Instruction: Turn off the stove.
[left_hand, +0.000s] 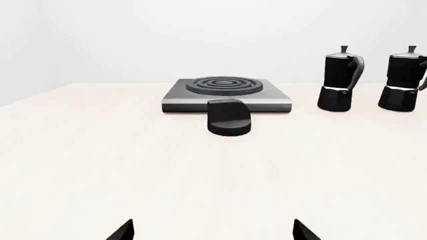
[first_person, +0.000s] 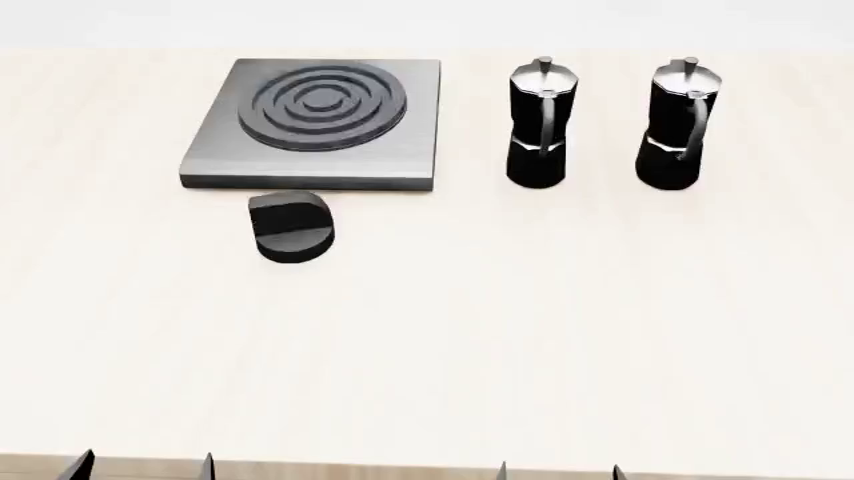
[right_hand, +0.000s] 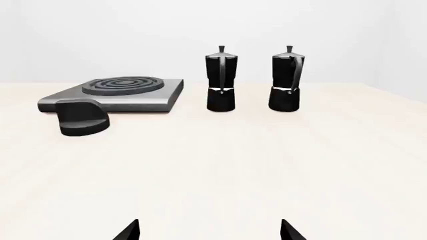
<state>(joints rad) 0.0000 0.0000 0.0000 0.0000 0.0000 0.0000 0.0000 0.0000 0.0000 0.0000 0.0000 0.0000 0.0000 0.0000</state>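
Knob (first_person: 294, 228) sits on the table (first_person: 534, 330) just before the stove (first_person: 320, 122), at 12 o'clock from my left gripper (first_person: 144, 465), 11 from my right gripper (first_person: 558, 470); both spread, empty; left nearer.

Left tool (left_hand: 212, 231): only two dark fingertips show, cut by the left wrist frame's edge; body unseen. Right tool (right_hand: 210, 230): same. Right moka pot (left_hand: 404, 80) clipped at frame edge in left wrist view. Knob (first_person: 294, 227): ridges, markings and setting unreadable.
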